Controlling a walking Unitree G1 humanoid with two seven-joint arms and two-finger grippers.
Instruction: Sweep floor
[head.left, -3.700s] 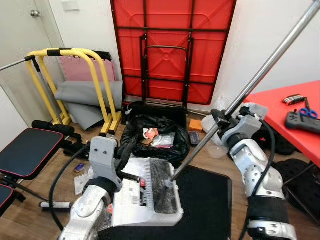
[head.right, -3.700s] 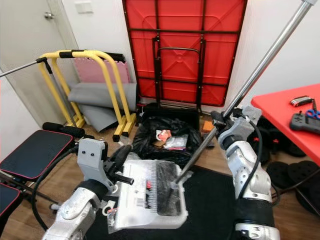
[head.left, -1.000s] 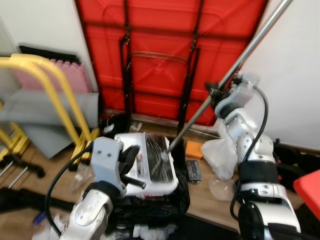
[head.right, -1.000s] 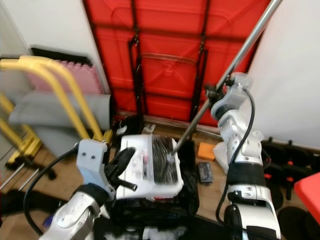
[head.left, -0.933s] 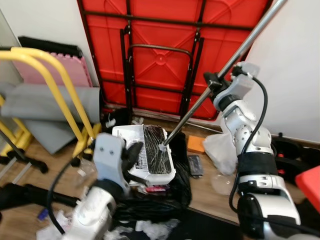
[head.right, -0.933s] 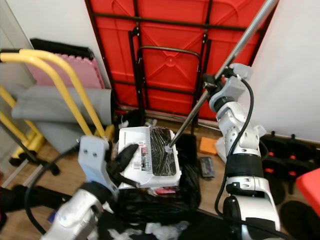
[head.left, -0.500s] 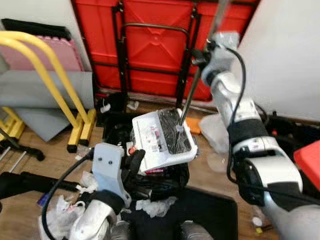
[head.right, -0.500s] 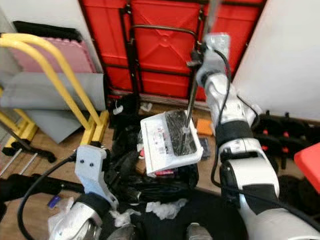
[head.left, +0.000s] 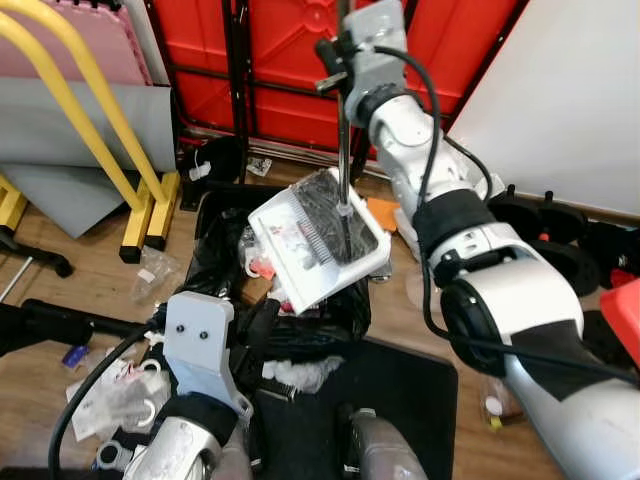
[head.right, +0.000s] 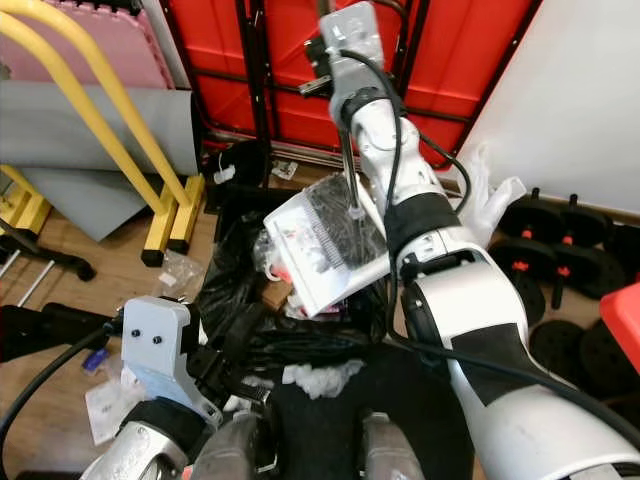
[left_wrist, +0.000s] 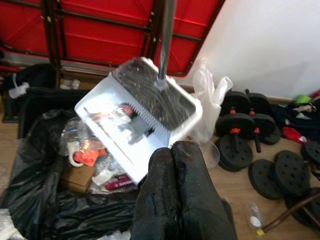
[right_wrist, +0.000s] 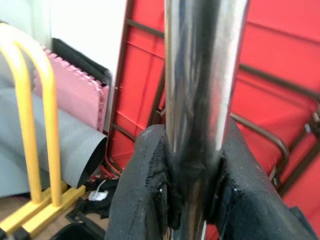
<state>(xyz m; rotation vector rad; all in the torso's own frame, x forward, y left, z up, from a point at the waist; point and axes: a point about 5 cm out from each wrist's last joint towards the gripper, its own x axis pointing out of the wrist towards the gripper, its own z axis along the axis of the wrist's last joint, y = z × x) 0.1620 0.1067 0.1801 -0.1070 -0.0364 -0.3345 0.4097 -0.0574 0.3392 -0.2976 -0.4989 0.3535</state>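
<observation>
Here my right gripper (right_wrist: 192, 165) clamped the dustpan's pole (head.left: 343, 130), nearly upright, holding the tilted dustpan (head.left: 318, 236) directly over the open bag (head.left: 222, 262). My left gripper (left_wrist: 179, 195), fingers pressed together and empty, sat nearer me.

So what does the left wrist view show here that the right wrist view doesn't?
Left wrist view: the white dustpan tipped over the black bag, litter sliding out, the dumbbells by the wall, and the left gripper with its fingers pressed together, holding nothing.

Right wrist view: the right gripper clamped around the pole, plus the yellow frame, pink mat and grey mat.

Both share the pole and the red folding table leaning on the wall.
</observation>
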